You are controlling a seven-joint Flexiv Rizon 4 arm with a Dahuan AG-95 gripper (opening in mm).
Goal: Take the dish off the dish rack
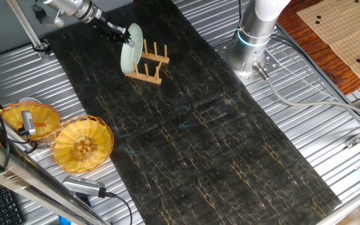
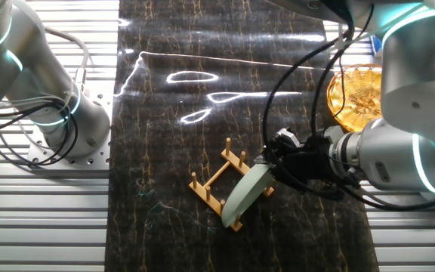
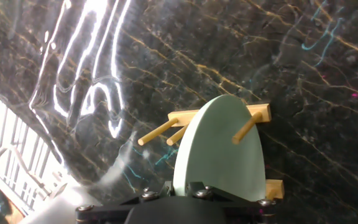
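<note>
Right now you are at the grasp step: the gripper (image 2: pixel 272 168) sits at the upper rim of the dish (image 2: pixel 245 191), which stands on edge in the dish rack (image 2: pixel 219 185) on the dark marbled mat (image 1: pixel 217 125). Whether the fingers are pinching the rim, you cannot tell. Next, I judge, comes a straight lift clear of the round, light-wood pegs (image 3: pixel 246 127). The pale mint plate looks glossy and smooth, probably slippery.

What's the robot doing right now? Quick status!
Gripper at rim of pale mint-green round dish; grip unclear. Dish standing in light-wood pegged rack. Nothing in the way.
</note>
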